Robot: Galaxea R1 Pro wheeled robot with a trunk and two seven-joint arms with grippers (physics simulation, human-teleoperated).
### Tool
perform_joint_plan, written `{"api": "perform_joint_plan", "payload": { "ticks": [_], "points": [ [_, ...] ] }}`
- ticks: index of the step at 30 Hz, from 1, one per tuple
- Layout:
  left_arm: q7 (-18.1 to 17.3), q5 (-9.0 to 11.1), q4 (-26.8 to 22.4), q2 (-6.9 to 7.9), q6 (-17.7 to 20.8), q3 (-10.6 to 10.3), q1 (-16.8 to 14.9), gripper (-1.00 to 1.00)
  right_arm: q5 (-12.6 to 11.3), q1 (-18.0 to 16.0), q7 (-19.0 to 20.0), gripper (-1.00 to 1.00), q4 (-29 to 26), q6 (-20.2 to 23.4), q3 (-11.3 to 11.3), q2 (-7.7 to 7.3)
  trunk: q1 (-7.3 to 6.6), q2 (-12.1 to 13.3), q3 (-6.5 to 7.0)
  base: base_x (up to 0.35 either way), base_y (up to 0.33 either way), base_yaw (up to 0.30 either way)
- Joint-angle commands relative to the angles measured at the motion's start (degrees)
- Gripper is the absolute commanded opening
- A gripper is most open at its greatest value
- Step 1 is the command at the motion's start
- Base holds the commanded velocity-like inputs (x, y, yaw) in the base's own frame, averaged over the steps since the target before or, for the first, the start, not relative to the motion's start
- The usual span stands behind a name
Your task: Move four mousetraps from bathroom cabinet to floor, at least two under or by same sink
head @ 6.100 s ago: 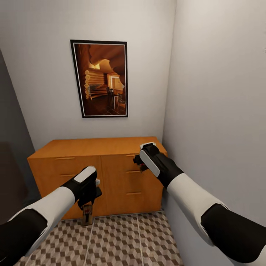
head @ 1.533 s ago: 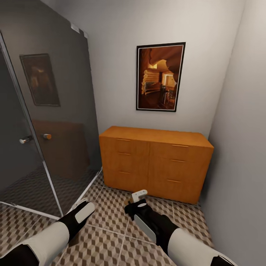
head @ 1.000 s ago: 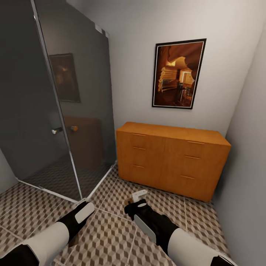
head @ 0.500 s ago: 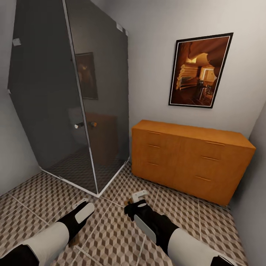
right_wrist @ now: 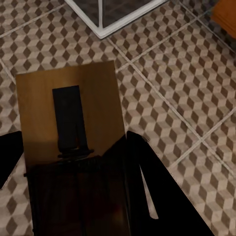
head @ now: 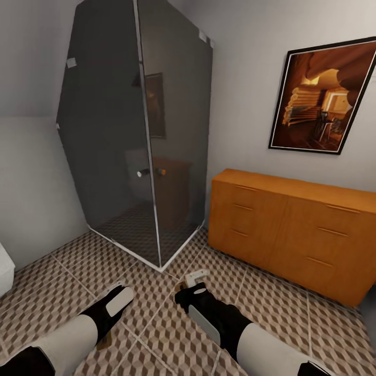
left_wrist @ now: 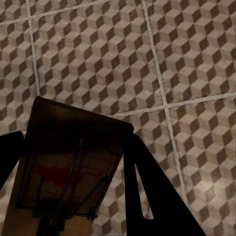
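Each gripper carries a mousetrap: left gripper point(left_wrist: 73, 196) clamps one mousetrap point(left_wrist: 73, 162), right gripper point(right_wrist: 73, 191) another point(right_wrist: 69, 142), above the bathroom floor point(head: 156, 334). Light, stiff boards; pinch the edges, likely avoiding the wire.

Right wrist camera: a mousetrap point(right_wrist: 69, 147) sits clamped between the dark fingers point(right_wrist: 157, 196) of the right end effector point(right_wrist: 73, 196), tan board out front, a dark metal plate along its middle. Beneath it runs the bathroom floor point(right_wrist: 167, 93), cube-patterned tiles with pale grout. A white-framed corner of the glass enclosure point(right_wrist: 105, 19) lies beyond, and an orange-brown cabinet point(right_wrist: 225, 14) corner at the edge.
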Motion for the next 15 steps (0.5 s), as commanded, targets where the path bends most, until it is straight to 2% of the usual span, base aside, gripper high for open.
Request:
{"api": "perform_joint_plan", "payload": {
  "ticks": [1, 15],
  "points": [
    [0.3, 0.0, -0.1, 0.08, 0.6, -0.4, 0.0, -1.0, -0.6, -0.1, -0.6, -1.0, 0.0, 0.0, 0.3, 0.0, 0.0, 0.0, -0.1, -0.021, 0.067, 0.273],
    [0.3, 0.0, -0.1, 0.08, 0.6, -0.4, 0.0, -1.0, -0.6, -0.1, -0.6, -1.0, 0.0, 0.0, 0.3, 0.0, 0.0, 0.0, -0.54, -0.005, 0.014, 0.273]
  ]
}}
